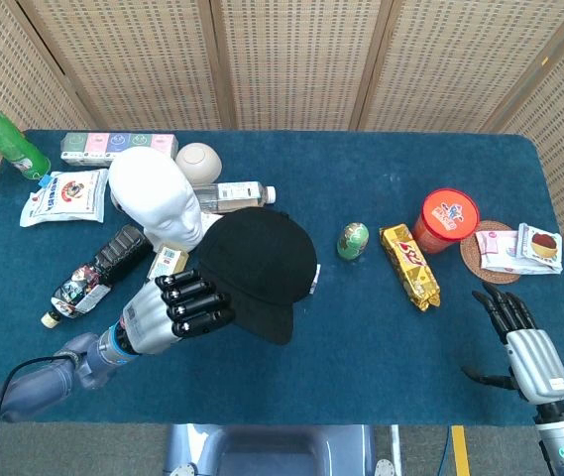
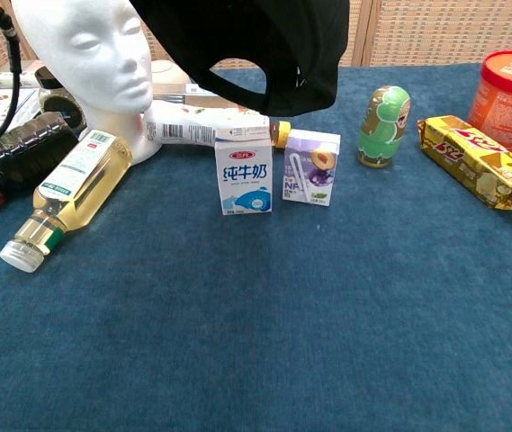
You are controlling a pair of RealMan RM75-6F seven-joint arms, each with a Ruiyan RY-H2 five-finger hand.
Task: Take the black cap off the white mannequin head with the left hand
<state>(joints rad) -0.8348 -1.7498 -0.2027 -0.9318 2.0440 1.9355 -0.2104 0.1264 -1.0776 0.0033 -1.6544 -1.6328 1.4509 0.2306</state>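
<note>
The black cap [image 1: 259, 270] hangs in the air, off the white mannequin head [image 1: 155, 196], and my left hand [image 1: 184, 307] grips it at its near left edge. In the chest view the cap [image 2: 256, 45] fills the top middle, above the milk cartons, with the bare mannequin head [image 2: 89, 63] at the upper left. The left hand does not show there. My right hand [image 1: 521, 342] hovers open near the table's front right corner, fingers apart, holding nothing.
Under and around the cap lie a white milk carton [image 2: 243, 174], a purple drink carton [image 2: 310, 167], a yellow-liquid bottle [image 2: 71, 193] and a dark bottle [image 1: 93, 275]. A green doll [image 1: 353, 240], gold snack pack [image 1: 408, 265] and red tub [image 1: 448, 218] stand to the right.
</note>
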